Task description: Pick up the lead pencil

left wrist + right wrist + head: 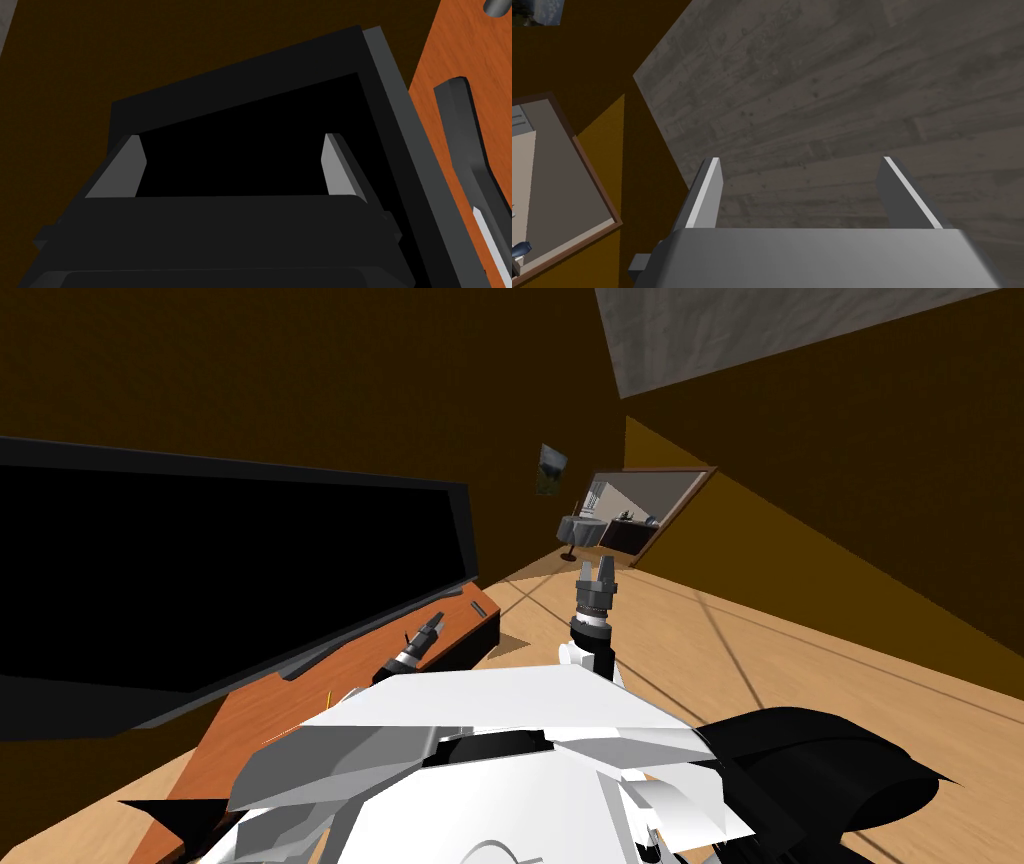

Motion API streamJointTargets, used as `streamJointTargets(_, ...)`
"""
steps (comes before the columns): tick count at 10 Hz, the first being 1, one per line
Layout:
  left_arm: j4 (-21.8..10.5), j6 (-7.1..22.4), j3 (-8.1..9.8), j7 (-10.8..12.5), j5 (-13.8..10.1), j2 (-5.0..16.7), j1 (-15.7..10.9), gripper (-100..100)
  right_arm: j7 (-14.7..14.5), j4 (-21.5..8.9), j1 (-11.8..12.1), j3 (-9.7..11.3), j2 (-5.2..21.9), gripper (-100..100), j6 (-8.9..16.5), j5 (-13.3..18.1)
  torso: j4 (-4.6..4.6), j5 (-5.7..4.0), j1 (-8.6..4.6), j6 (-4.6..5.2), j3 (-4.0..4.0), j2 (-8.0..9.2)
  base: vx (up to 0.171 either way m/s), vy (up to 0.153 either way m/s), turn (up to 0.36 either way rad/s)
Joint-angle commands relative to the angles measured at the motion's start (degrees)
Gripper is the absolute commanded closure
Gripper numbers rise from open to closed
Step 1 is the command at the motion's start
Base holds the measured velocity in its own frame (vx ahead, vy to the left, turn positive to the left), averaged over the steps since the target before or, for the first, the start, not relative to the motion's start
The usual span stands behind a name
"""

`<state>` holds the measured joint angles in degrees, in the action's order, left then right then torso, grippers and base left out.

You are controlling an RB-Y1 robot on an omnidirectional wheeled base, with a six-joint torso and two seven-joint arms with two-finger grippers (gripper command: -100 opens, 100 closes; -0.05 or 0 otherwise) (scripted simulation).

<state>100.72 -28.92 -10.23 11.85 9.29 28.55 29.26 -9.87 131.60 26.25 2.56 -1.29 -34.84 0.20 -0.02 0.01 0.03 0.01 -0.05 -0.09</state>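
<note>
A thin yellowish stick [331,699], likely the pencil, lies on the reddish-brown wooden stand [300,708], close to my chest and partly hidden by it. My left gripper [432,626] hovers over the stand's far end, well beyond that stick. Its fingers are open with nothing between them and point at the black screen [250,145]. My right gripper [597,566] is raised over the floor to the right of the stand, open and empty [802,160].
A large black screen [200,588] stands along the stand's back. A flat dark grey object [467,150] lies on the stand beside my left gripper. A grey-shaded lamp and a framed opening [645,513] lie further ahead. A black shape [820,768] sits at my right.
</note>
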Motion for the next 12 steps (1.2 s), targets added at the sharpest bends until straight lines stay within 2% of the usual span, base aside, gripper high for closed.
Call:
streamJointTargets(1, -2.6, -0.29, -0.63, 1.01, 0.36, 0.95, 0.26, -100, 0.0, 0.0, 0.0, 0.0, 0.0, 0, 0.0, 0.0, 0.0, 0.0, 0.0, 0.0, 0.0, 0.0, 0.021, 0.007, -0.077)
streamJointTargets(2, -4.82, -0.47, -1.93, 2.87, 1.0, 2.96, 0.35, -100, 0.0, 0.0, 0.0, 0.0, 0.0, 0, 0.0, 0.0, 0.0, 0.0, -0.01, -0.02, 0.0, 0.0, 0.029, 0.011, -0.154)
streamJointTargets(3, -5.7, -0.47, -1.93, 2.87, 1.0, 2.96, 0.35, -100, 0.0, 0.0, 0.0, 0.0, 0.0, 0, 0.0, 0.0, 0.0, 0.0, 0.01, -0.01, 0.0, 0.0, 0.021, 0.013, -0.065)
streamJointTargets(4, -7.5, -0.6, -3.29, 4.77, 1.58, 4.93, 0.4, -100, 0.0, 0.0, 0.0, 0.0, 0.0, 0, 0.0, 0.0, 0.0, 0.0, 0.02, -0.03, 0.0, 0.01, 0.021, 0.008, -0.127)
streamJointTargets(6, -9.72, -0.6, -3.29, 4.77, 1.58, 4.93, 0.4, -100, 0.0, 0.0, 0.0, 0.0, 0.0, 0, 0.0, 0.0, 0.0, 0.0, 0.01, -0.02, 0.01, 0.02, 0.013, 0.007, -0.041)
streamJointTargets(7, -11.42, -0.66, -4.71, 6.68, 2.1, 6.86, 0.42, -100, 0.0, 0.0, 0.0, 0.0, 0.0, 0, 0.0, 0.0, 0.01, 0.0, -0.02, -0.03, 0.03, 0.05, 0.013, 0.007, -0.151)
streamJointTargets(8, -12.82, -0.66, -4.71, 6.68, 2.1, 6.86, 0.42, -100, 0.0, 0.0, 0.0, 0.0, 0.0, 0, 0.0, 0.0, 0.01, 0.0, -0.01, 0.0, 0.02, 0.04, 0.015, 0.011, -0.102)
streamJointTargets(10, -13.39, -0.66, -4.71, 6.68, 2.1, 6.86, 0.42, -100, 0.0, 0.0, 0.01, 0.0, 0.0, 0, 0.0, 0.0, 0.01, -0.01, -0.02, -0.04, 0.03, 0.06, 0.004, 0.002, 0.017)
streamJointTargets(11, -15.66, -0.65, -6.15, 8.59, 2.57, 8.72, 0.42, -100, 0.0, 0.0, 0.0, 0.0, 0.0, 0, 0.0, 0.0, 0.02, -0.01, -0.05, -0.03, 0.04, 0.07, 0.013, 0.0, -0.192)
streamJointTargets(12, -17.13, -0.65, -6.15, 8.59, 2.57, 8.72, 0.42, -100, 0.0, 0.0, 0.0, 0.0, 0.0, 0, 0.0, 0.0, 0.01, -0.01, -0.04, 0.0, 0.03, 0.05, 0.018, 0.011, -0.086)
